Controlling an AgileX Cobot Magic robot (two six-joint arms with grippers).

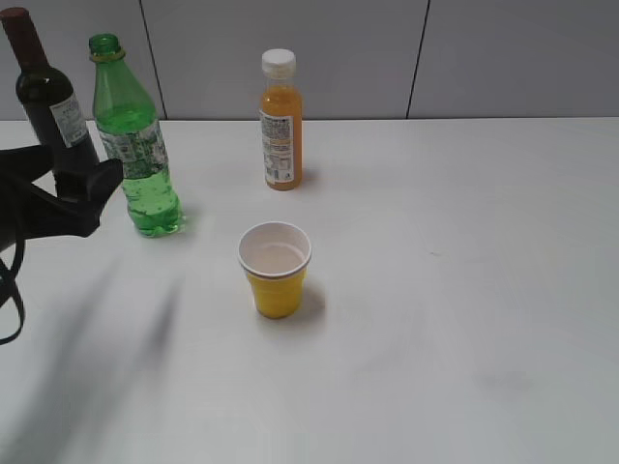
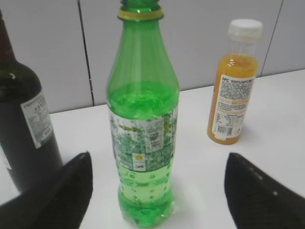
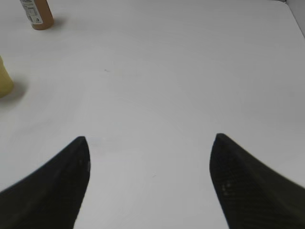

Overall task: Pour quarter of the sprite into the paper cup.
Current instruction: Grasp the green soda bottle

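Observation:
The sprite (image 1: 135, 145) is a tall green bottle standing upright at the back left of the white table; it fills the middle of the left wrist view (image 2: 143, 124). My left gripper (image 1: 92, 188) is open just left of it, its fingers (image 2: 157, 167) wide on either side of the bottle's lower part, not touching. The paper cup (image 1: 276, 271), yellow with a white inside, stands empty near the table's middle; its edge shows in the right wrist view (image 3: 4, 81). My right gripper (image 3: 150, 148) is open and empty over bare table, out of the exterior view.
A dark wine bottle (image 1: 44, 92) stands behind the left gripper, left of the sprite (image 2: 24, 133). An orange juice bottle (image 1: 280, 121) with a white cap stands at the back middle (image 2: 233, 83) (image 3: 37, 13). A grey panelled wall runs behind the table.

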